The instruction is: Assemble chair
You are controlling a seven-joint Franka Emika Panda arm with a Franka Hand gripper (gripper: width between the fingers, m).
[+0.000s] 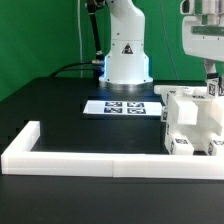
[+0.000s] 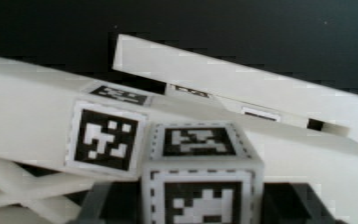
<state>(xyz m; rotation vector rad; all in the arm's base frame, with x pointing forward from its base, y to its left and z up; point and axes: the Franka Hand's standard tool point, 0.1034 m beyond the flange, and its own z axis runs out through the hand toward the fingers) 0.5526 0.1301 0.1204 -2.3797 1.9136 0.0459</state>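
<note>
Several white chair parts (image 1: 192,122) with black marker tags stand bunched at the exterior view's right, against the white fence. My gripper (image 1: 212,87) comes down from above onto the top of this bunch. In the wrist view my gripper (image 2: 206,207) has its dark fingers (image 2: 115,205) close on both sides of a square white tagged block (image 2: 201,160), and they seem to touch it. Another tagged white part (image 2: 108,130) stands right beside the block. Long flat white panels (image 2: 247,85) lie behind. The fingertips are cut off at the frame edge.
A white L-shaped fence (image 1: 90,160) runs along the table's front and the exterior view's left. The marker board (image 1: 123,107) lies in front of the robot base (image 1: 126,62). The table top is black (image 1: 60,105).
</note>
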